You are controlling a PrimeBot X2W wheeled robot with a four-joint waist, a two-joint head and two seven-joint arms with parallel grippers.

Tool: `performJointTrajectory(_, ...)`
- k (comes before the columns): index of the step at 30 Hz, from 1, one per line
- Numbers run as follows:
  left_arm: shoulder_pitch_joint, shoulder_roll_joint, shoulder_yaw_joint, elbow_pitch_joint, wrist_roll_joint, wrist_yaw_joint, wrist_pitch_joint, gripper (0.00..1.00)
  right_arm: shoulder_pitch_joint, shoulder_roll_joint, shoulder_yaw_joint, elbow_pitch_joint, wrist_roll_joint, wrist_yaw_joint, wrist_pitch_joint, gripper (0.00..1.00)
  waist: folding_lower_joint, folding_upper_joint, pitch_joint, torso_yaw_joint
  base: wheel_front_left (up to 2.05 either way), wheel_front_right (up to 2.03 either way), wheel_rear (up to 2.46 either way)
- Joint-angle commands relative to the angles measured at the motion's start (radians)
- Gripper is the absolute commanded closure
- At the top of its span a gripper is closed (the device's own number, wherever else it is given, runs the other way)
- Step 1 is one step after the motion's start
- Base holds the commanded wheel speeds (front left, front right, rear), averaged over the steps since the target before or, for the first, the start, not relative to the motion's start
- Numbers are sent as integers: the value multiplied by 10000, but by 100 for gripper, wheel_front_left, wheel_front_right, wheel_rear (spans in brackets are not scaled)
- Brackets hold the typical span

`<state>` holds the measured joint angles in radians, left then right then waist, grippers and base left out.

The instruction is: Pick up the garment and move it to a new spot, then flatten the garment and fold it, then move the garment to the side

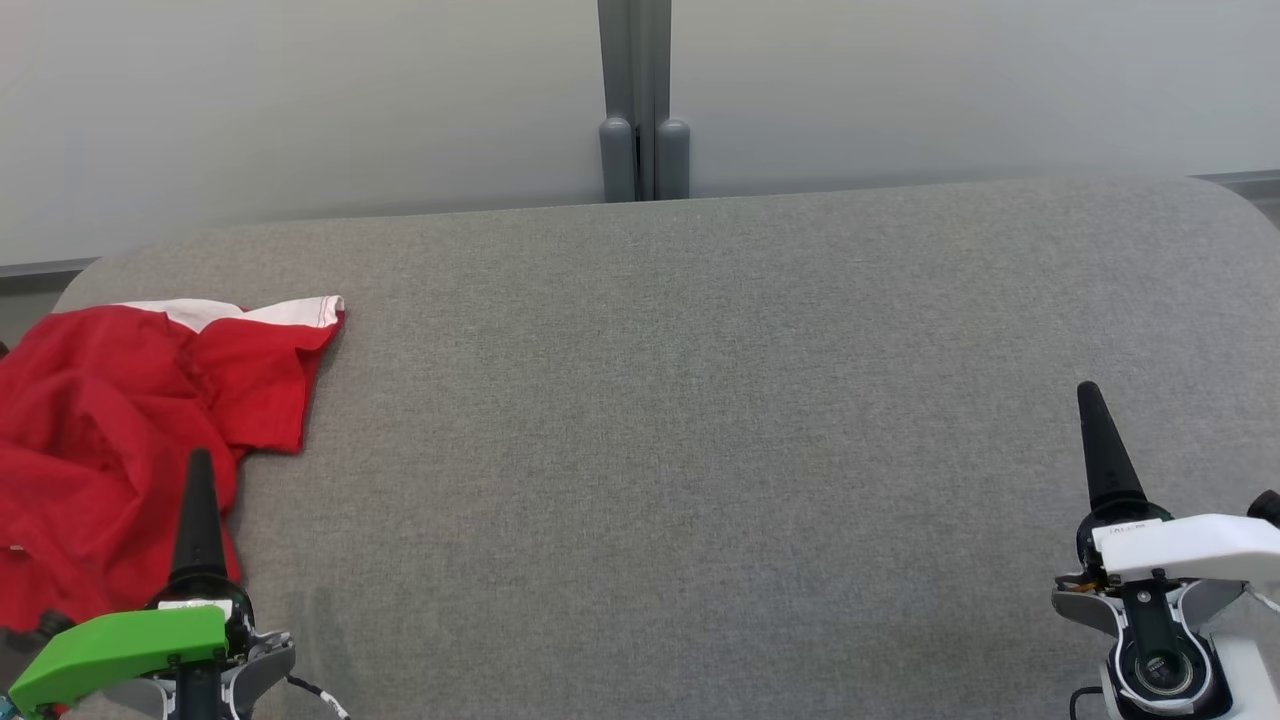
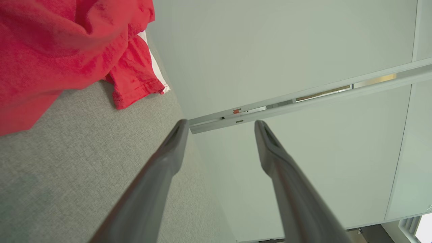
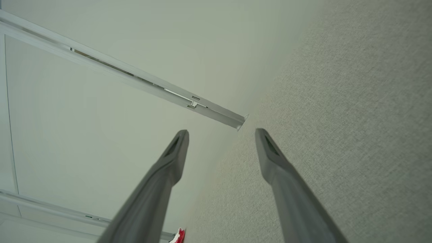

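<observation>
The red garment is seen crumpled at nine o'clock on the grey table. The left gripper and right gripper are both held spread and empty. Light, limp cloth is expected, best pinched at a raised fold.

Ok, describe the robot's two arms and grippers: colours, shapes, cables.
The left gripper and right gripper each have two long, dark grey fingers tapering to points. The left wrist carries a bright green cover with a thin black-and-white cable beside it; the right has a white cover over a round black-and-silver joint.
</observation>
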<state>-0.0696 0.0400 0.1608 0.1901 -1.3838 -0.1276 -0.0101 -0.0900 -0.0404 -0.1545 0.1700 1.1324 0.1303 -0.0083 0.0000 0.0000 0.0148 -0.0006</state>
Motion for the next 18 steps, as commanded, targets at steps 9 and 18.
performJointTrajectory(9,-261,76,-337,-1148,2122,479,-389,0,-324,-66,424,-1245,-3210,2,-407,0,0,0,73,-38,0,0,0)
performJointTrajectory(18,-69,84,-1356,-1756,4713,989,-696,0,-201,-76,544,-1568,-5042,3,-715,0,0,0,74,-59,0,0,0)
